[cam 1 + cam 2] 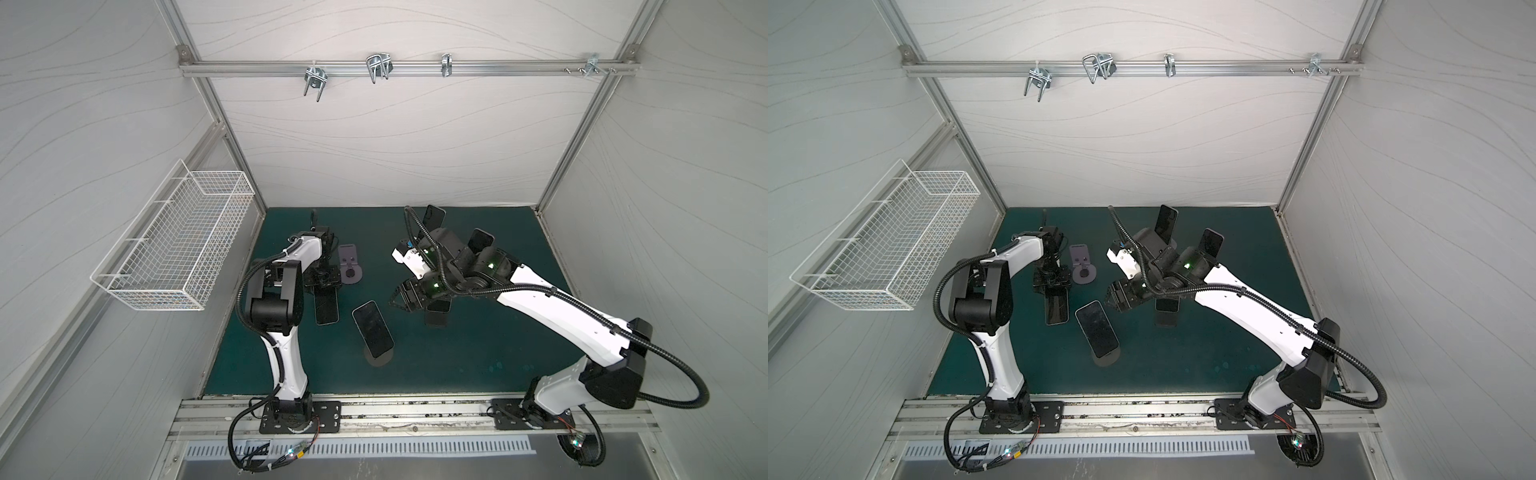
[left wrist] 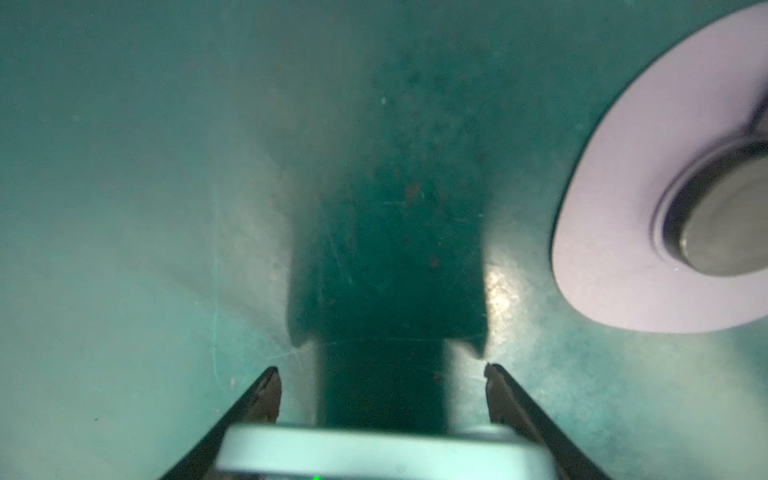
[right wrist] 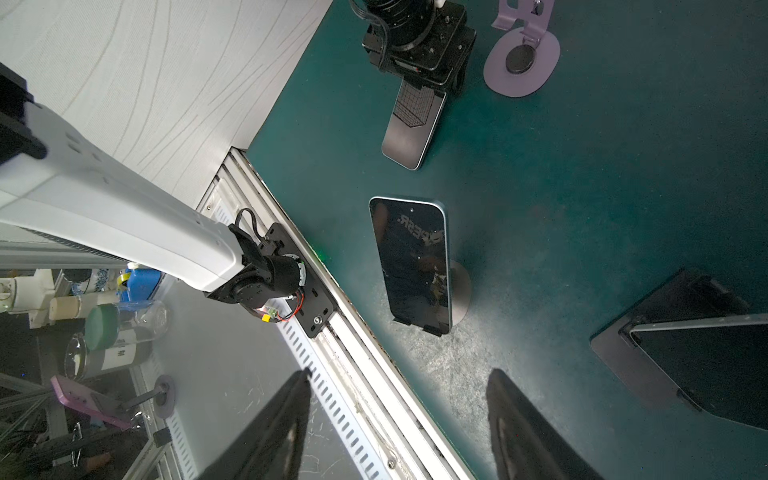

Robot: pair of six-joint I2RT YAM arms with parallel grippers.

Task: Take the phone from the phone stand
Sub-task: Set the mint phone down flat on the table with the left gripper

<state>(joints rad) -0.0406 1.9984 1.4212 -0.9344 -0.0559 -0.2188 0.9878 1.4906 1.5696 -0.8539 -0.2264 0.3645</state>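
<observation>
My left gripper [image 2: 380,368] [image 1: 322,286] is shut on one end of a dark phone with a light blue edge [image 2: 374,453] [image 1: 327,309] [image 3: 409,133]. That phone lies flat and low over the green mat; whether it touches the mat I cannot tell. Just beside it stands the empty purple phone stand [image 1: 349,266] [image 1: 1084,266] [image 2: 665,187] [image 3: 519,62]. My right gripper [image 3: 399,374] [image 1: 401,301] [image 1: 1113,297] hangs open above the mat's middle with nothing between its fingers.
Another phone [image 1: 372,328] [image 3: 411,262] leans on a round grey stand near the mat's front edge. One more phone on a dark stand [image 1: 438,309] [image 3: 706,374] sits under my right arm, and two [image 1: 434,216] [image 1: 480,241] stand at the back. A wire basket [image 1: 174,257] hangs on the left wall.
</observation>
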